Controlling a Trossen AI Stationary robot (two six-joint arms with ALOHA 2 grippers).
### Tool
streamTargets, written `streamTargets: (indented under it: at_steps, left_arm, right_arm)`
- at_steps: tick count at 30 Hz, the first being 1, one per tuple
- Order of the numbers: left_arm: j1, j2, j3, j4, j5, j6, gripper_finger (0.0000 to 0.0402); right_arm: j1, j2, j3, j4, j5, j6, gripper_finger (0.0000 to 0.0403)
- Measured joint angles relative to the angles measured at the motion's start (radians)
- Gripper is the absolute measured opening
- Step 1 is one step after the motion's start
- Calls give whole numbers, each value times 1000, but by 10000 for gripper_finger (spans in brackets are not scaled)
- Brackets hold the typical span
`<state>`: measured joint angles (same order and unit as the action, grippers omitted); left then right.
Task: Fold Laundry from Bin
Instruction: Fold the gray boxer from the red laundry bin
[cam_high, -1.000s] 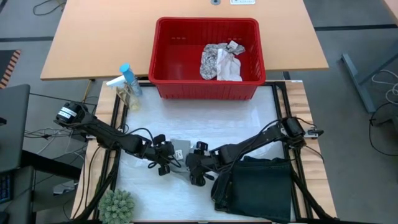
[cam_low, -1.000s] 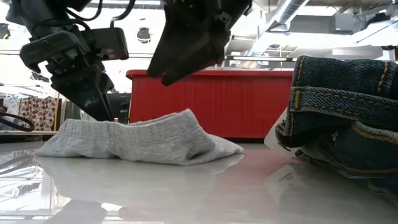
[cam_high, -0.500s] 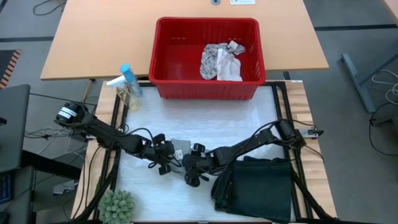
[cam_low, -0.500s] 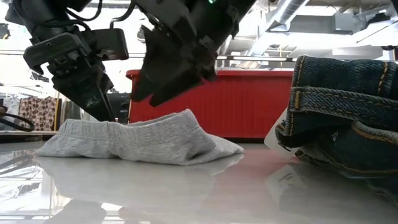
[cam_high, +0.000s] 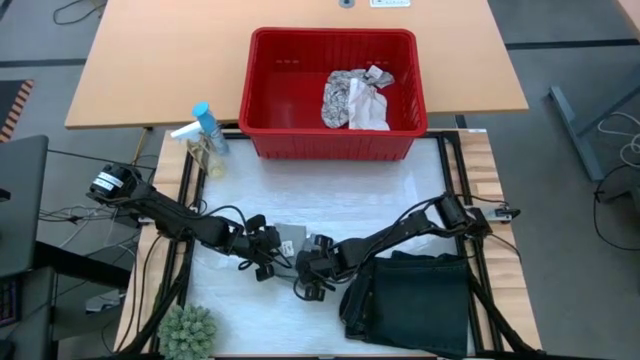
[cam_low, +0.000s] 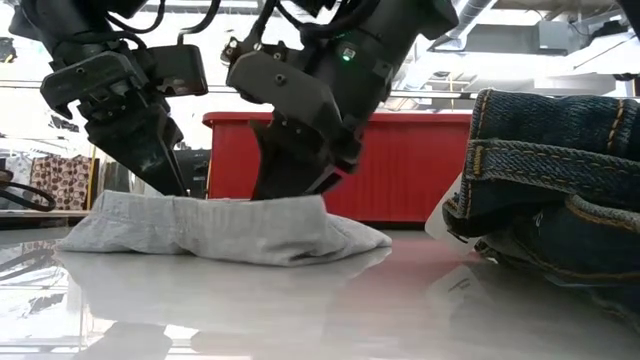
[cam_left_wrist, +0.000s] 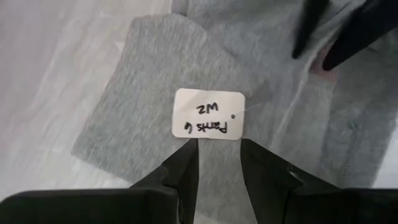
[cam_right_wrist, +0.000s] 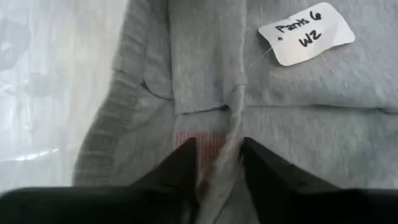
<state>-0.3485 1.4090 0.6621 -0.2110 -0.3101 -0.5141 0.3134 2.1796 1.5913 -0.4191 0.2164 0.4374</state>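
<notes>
Dark jeans (cam_high: 410, 305) lie folded on the bench (cam_high: 350, 200). The right (cam_high: 308, 272) claw is closing on the grey pants (cam_low: 220, 228), the left claw is parted above them; patterned cloth (cam_high: 352, 97) remains in the bin (cam_high: 262, 140).

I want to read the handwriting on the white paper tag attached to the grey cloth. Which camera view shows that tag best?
The right wrist view: the tag lies flat and unobstructed on the grey cloth, its writing upright. The left wrist view shows it whole but upside down. The high view gives only a pale speck between the arms. In the low view I cannot make it out.
</notes>
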Motion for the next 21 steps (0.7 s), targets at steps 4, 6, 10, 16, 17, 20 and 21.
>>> streamTargets:
  at_steps: [4, 6, 10, 16, 17, 20, 21]
  left_arm:
    - [0, 0, 0, 0, -18, 5, 107]
    - [1, 0, 0, 1, -19, 12, 107]
    - [1, 0, 0, 1, -33, 23, 107]
    - [1, 0, 0, 5, -70, 22, 107]
    - [1, 0, 0, 10, -72, 22, 107]
    - [2, 0, 0, 34, -74, 21, 107]
    - [2, 0, 0, 40, -74, 21, 107]
  right_arm:
    - [2, 0, 20, -40, -13, -2, 28]
    - [9, 0, 50, -62, -14, -21, 21]
    - [29, 0, 113, -107, -31, -55, 47]
    - [41, -1, 123, -69, -257, -177, 59]
    - [42, -1, 123, -69, -271, -187, 60]
    - [42, 0, 123, -70, -299, -224, 61]
    - [42, 0, 123, -70, -307, -240, 61]
